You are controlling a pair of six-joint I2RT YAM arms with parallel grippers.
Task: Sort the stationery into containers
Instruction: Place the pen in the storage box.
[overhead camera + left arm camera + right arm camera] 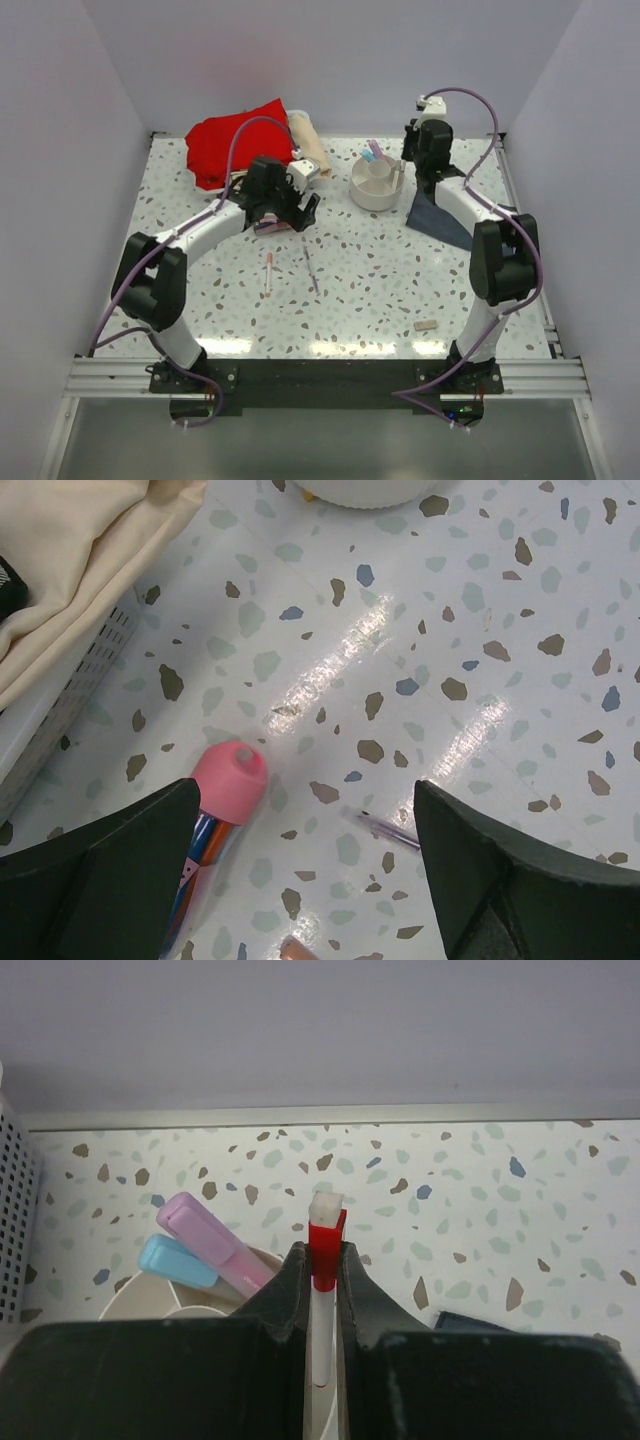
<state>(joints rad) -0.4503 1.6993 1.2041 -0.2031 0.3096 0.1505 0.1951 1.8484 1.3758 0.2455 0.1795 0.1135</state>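
Currently: right end effector (322,1256) clamped on pen (324,1232), upper right of top view beside organiser (374,201); centre pen upright over a slot before releasing; left end effector (305,815) apart above tube (230,780).

Speckled table (380,280). Far left: red cloth (225,145), beige cloth (310,140) beside it. Far centre-right: white organiser (375,200), dark blue-grey cloth (432,215) just right. Centre: pink-capped tube (232,780), pen (269,272), thin stick (310,268), perhaps another pen. Near right: beige eraser (426,325).
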